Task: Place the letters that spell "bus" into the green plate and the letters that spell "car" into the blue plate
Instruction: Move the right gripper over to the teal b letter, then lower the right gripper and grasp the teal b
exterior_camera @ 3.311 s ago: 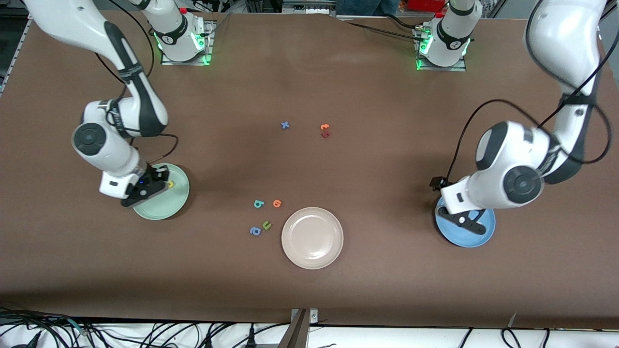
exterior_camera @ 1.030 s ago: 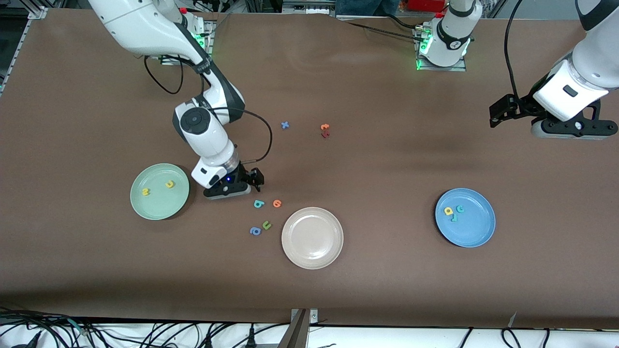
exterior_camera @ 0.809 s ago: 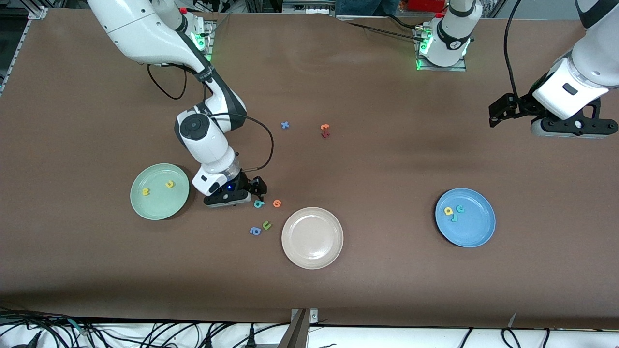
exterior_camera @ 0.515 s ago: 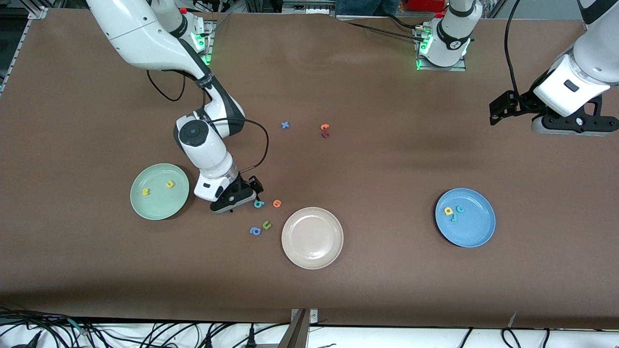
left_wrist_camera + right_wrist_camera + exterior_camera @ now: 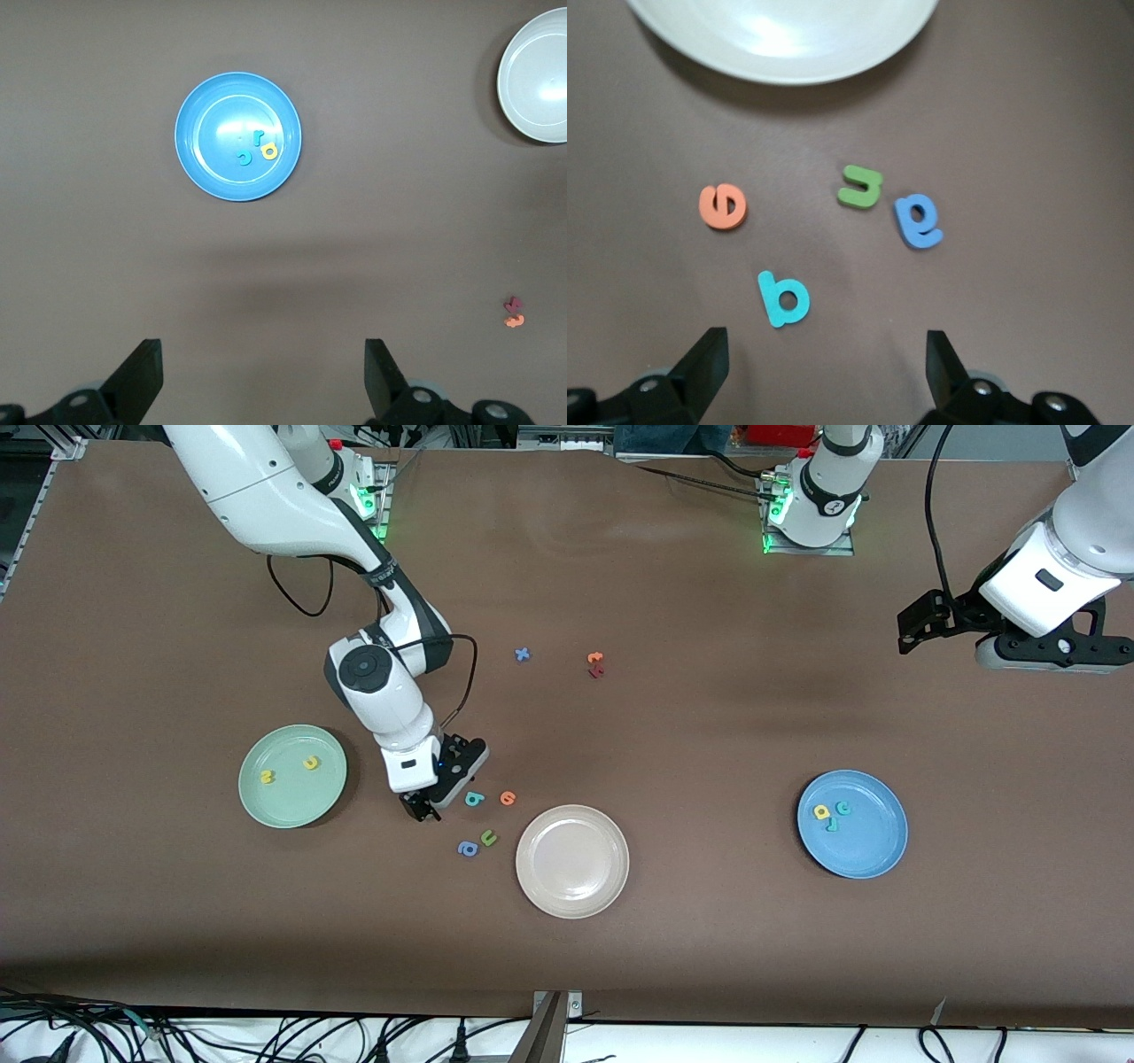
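Note:
The teal "b" [image 5: 474, 799] [image 5: 784, 298] lies flat on the table. My right gripper [image 5: 446, 786] [image 5: 822, 372] hangs open low over the table, just beside the "b" on the side of the green plate [image 5: 292, 808], holding nothing. In that plate lie a yellow "u" [image 5: 311, 763] and a yellow "s" [image 5: 267, 777]. The blue plate [image 5: 873, 850] [image 5: 213, 173] holds a yellow "a" [image 5: 821, 811] [image 5: 269, 151], a teal "c" [image 5: 842, 808] [image 5: 244, 158] and a teal "r" [image 5: 831, 825] [image 5: 258, 137]. My left gripper [image 5: 1041, 657] [image 5: 259, 381] waits open and empty, high over the left arm's end of the table.
An orange round letter [image 5: 508, 798] [image 5: 723, 206], a green "u" [image 5: 488, 837] [image 5: 860, 188] and a blue "a" [image 5: 468, 849] [image 5: 919, 221] lie close to the "b". A beige plate [image 5: 572, 868] [image 5: 788, 35] sits beside them. A blue "x" [image 5: 523, 654] and an orange and a red letter [image 5: 595, 664] lie mid-table.
My right gripper has come across from beside the green plate to the teal "b" and turned its hand round. The left gripper has risen up and away from the blue plate. No letter has moved.

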